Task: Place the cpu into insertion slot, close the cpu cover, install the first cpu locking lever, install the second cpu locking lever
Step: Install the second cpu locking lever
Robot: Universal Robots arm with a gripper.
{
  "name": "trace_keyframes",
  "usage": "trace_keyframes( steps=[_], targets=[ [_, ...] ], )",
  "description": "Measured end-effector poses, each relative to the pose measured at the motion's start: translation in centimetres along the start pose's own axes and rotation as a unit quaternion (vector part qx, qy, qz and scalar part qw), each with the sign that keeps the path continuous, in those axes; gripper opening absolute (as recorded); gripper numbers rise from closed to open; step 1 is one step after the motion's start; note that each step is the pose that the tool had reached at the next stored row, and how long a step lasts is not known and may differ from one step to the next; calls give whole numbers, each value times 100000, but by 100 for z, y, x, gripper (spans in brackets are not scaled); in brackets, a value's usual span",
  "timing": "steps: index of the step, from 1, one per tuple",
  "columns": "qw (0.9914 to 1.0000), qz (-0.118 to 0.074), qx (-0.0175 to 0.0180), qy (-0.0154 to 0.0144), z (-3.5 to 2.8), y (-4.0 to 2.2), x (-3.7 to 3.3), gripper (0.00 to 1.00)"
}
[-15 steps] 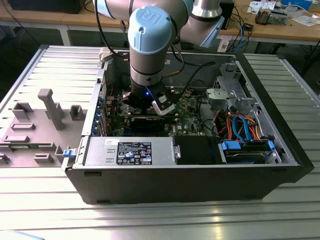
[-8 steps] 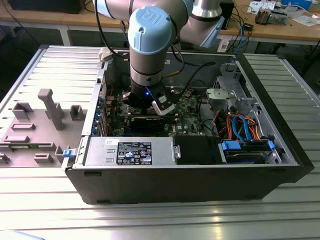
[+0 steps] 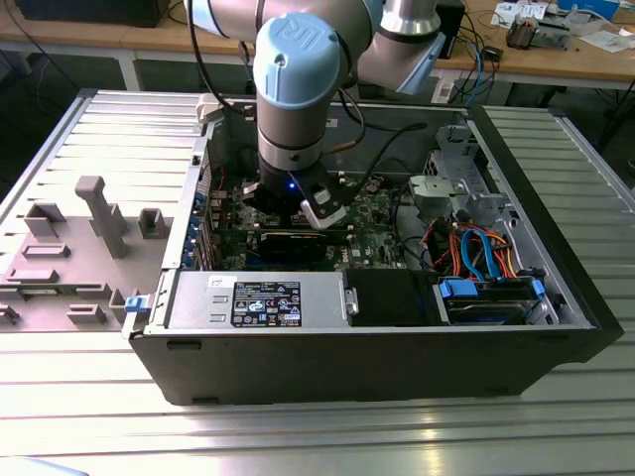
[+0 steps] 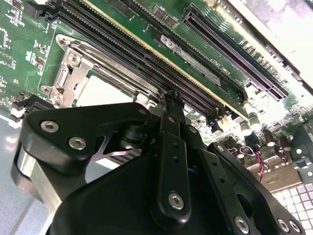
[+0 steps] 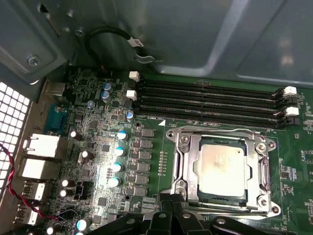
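Note:
The cpu (image 5: 220, 169) lies flat in the insertion slot (image 5: 172, 135), its silver-grey top showing through the window of the cpu cover (image 5: 183, 161), which is down over it. A thin locking lever rod (image 5: 215, 130) runs along the socket side that faces the memory slots. My gripper (image 5: 170, 209) hangs low over the motherboard at the opposite socket edge, with its black fingertips together and nothing between them. In the second wrist view the gripper (image 4: 168, 95) points at the cover (image 4: 66, 73) beside the cpu (image 4: 105, 90). In the exterior view the gripper (image 3: 298, 213) is inside the computer case (image 3: 298, 367).
Long black memory slots (image 5: 205, 100) lie beside the socket, with upright capacitors (image 5: 117, 152) on its other side. The power supply (image 3: 258, 297) and drive bay with coloured cables (image 3: 476, 248) line the case front. A grey fixture (image 3: 99, 213) stands at the exterior view's left.

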State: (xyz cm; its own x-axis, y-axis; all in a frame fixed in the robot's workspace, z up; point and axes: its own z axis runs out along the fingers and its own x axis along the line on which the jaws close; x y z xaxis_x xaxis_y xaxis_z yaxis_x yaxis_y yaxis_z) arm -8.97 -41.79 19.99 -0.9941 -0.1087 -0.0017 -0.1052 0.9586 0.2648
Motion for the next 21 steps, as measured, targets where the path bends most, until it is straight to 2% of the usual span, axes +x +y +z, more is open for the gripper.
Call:
trace_keyframes(
  steps=[10, 21],
  targets=[
    [99999, 342, -137, -103, 13, 7, 31, 11],
    [99998, 511, -181, -156, 28, 26, 31, 11]
  ],
)
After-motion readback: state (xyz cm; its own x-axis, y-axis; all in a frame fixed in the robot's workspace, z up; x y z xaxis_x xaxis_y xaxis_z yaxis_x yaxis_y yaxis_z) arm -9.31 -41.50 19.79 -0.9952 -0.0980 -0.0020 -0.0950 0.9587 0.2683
